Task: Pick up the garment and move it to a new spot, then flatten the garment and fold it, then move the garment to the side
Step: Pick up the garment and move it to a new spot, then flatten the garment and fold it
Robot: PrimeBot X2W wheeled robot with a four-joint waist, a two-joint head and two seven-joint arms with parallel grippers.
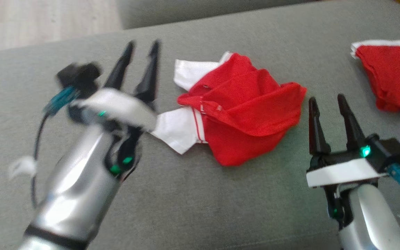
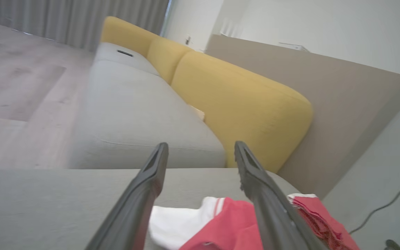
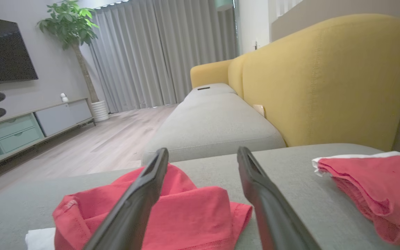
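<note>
Left hand (image 1: pixel 142 45), at nine o'clock, hangs released beside the crumpled red-and-white garment (image 1: pixel 245 118) lying mid-cushion (image 1: pixel 186 208); right hand (image 1: pixel 326 100), at four o'clock, gapes empty. Pinching only one bunched layer would probably drag the heap rather than flatten it.

The crumpled garment (image 1: pixel 241 114) is red with white sleeves (image 1: pixel 175 130) edged by thin red stripes. At far right, a folded garment (image 1: pixel 391 76) is red with a white border. The sofa seat (image 1: pixel 200 208) is plain grey; its backrest (image 3: pixel 325 80) mustard yellow.
</note>
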